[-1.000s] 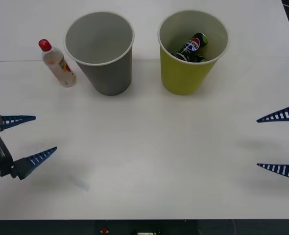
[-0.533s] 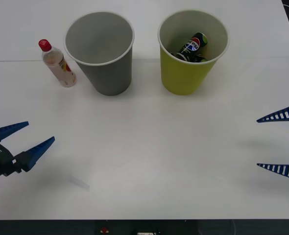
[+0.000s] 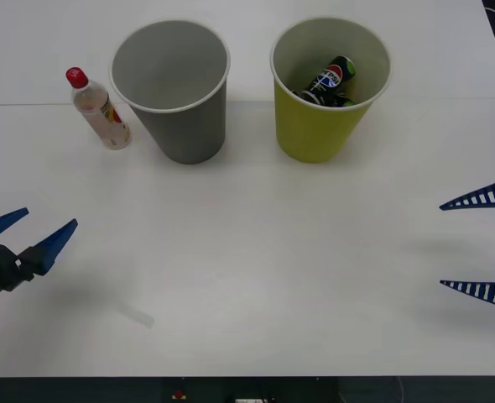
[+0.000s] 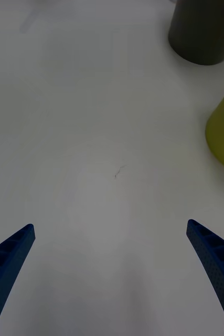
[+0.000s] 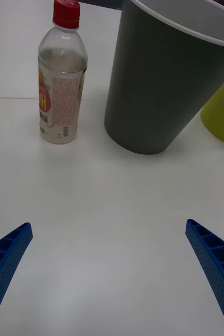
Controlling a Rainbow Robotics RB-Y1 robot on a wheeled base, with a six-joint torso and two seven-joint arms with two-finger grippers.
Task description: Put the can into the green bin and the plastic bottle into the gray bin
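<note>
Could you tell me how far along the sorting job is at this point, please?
About half done. The can already lies inside the green bin. The bottle stands upright on the table beside the gray bin, apart from it. The left end effector is open and empty, near the table's left edge, facing the bottle. The right end effector waits open at the right edge. Left: bottle into gray bin.

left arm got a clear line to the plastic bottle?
Probably yes. The left hand is open with bare table between it and the upright plastic bottle; the gray bin stands beside the bottle, apart from it.
</note>
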